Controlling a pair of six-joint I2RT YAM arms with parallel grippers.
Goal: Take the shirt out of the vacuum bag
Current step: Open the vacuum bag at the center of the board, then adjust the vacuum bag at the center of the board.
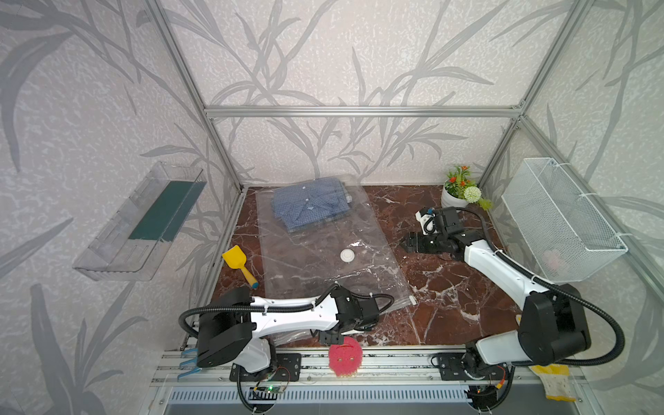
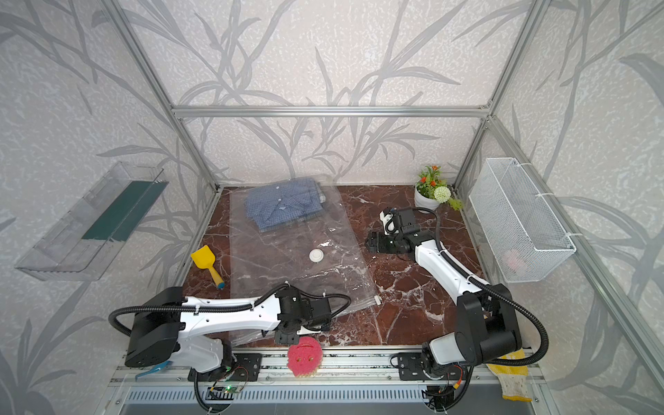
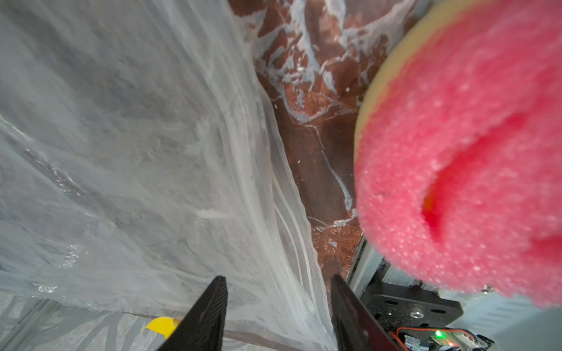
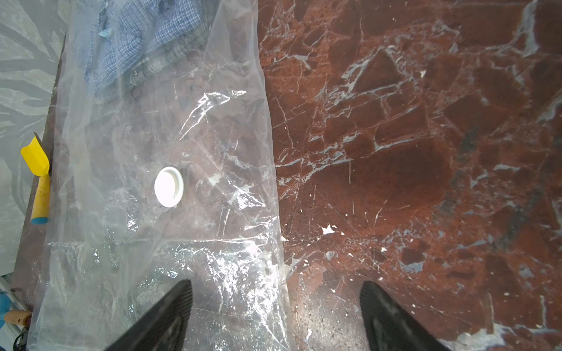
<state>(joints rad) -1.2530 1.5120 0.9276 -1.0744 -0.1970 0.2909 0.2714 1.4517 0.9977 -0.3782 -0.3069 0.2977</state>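
Clear plastic bag [image 1: 323,258] lies flat on the brown bench [image 1: 449,298]. Blue shirt [image 1: 309,208] sits inside it at the far end. Left fingers [image 3: 209,307] are apart, with the bag's near edge between them, beside a pink sponge [image 1: 344,355]. Right fingers [image 4: 170,307] are wide apart at the bag's right edge.

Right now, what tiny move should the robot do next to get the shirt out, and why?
Probably the left gripper should shut on the near edge of the vacuum bag: its jaws stand open astride it, and the shirt lies inside at the far end.
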